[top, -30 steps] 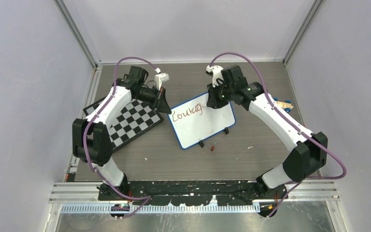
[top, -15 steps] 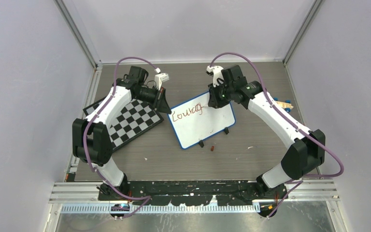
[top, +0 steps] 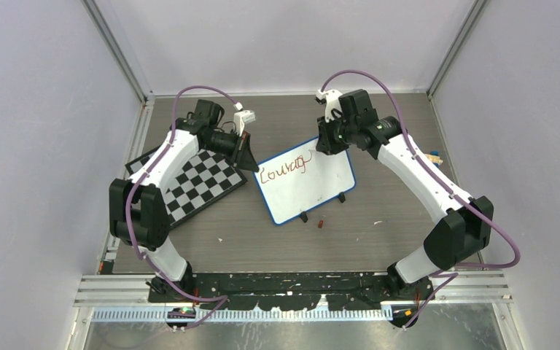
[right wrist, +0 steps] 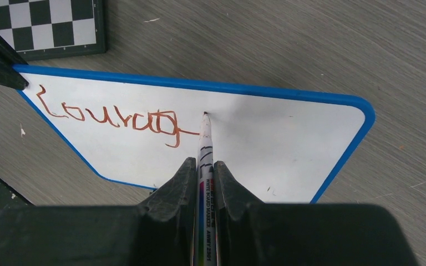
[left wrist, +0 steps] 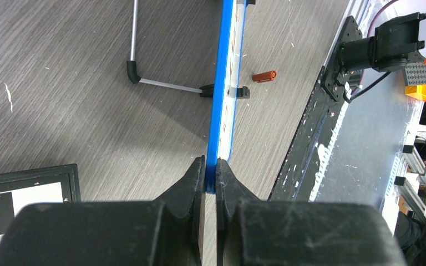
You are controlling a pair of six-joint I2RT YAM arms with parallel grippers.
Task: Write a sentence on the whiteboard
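Mid-table, just right of the chessboard (top: pixel 200 182): whiteboard (top: pixel 313 186) | left gripper (left wrist: pixel 211 163) clamped on its blue frame | right gripper (right wrist: pixel 203 163) pinching the whiteboard marker (right wrist: pixel 205 133), tip past the g | sentence (right wrist: pixel 111 119) reads "Courag" so far | step, I reckon: finishing word one | next: an "e", gentle pressure

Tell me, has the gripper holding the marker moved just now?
Yes. The right gripper, holding the marker, has shifted farther away in the top view, past the end of the written word on the whiteboard, which stayed put.
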